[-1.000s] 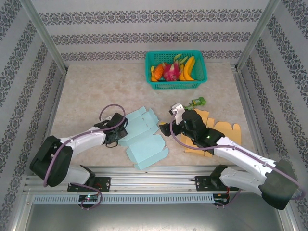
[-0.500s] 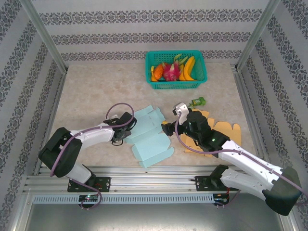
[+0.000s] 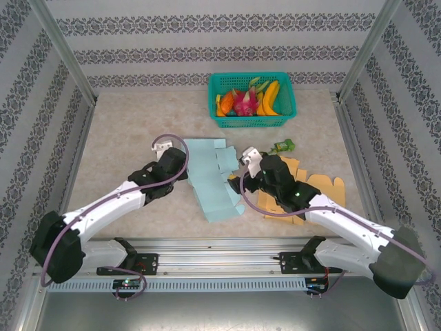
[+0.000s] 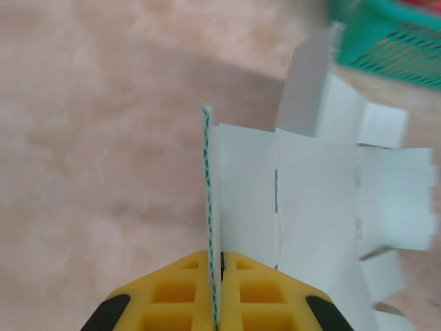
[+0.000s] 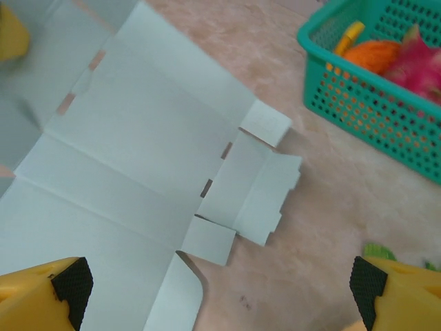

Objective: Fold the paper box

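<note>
Our left end effector [image 4: 215, 261] is clamped shut on one thin edge of the pale blue paper box [image 3: 215, 185]. The box lies as an unfolded sheet on the bench [image 3: 131, 131] between the two end effectors, and our right end effector [image 5: 219, 279] hovers over it with fingers spread wide, holding nothing. We judge that a pull from that pinched edge could drag the whole sheet, slip it from the grip or crease it off its scored lines, because nothing pins the rest down. We count one blue sheet, what looks like one orange cardboard sheet [image 3: 331, 186] to its right, one green basket [image 3: 251, 122] and two end effectors.
</note>
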Controlling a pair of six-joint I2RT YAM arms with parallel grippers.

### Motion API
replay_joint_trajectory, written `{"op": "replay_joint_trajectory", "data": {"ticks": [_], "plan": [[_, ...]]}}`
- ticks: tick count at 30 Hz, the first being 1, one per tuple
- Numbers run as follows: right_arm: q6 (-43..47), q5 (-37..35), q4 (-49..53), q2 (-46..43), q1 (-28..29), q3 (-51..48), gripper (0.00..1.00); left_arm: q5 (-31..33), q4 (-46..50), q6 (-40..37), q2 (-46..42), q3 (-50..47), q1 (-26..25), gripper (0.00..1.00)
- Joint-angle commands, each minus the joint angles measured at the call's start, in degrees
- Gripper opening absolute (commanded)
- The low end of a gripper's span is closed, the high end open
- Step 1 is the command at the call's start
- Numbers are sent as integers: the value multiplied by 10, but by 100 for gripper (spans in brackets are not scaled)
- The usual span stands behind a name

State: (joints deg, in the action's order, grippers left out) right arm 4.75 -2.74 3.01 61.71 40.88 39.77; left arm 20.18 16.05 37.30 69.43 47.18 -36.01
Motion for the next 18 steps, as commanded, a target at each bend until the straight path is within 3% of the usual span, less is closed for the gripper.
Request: {"op": "replay_joint_trajectory", "data": {"ticks": [1,5,8,11,14,18], "plan": [[102,80,-4,35,-26,78,98,-24,-134,-215,-40,-11,-6,0],[217,152,63,98,-44,184,96,-95,-245,-394,-55,-34,-6,0],[392,183,143,131,-48,251,95,-148,-307,-498,-37,-36,-2,0],[496,239,196,148,-79,299,88,-177,-335,-507,-22,-18,7,0],[535,292,242,156,-113,346,82,-225,-431,-511,-18,-45,11,0],[572,335,304,160,-148,403,74,-241,-498,-517,8,-58,23,0]]}}
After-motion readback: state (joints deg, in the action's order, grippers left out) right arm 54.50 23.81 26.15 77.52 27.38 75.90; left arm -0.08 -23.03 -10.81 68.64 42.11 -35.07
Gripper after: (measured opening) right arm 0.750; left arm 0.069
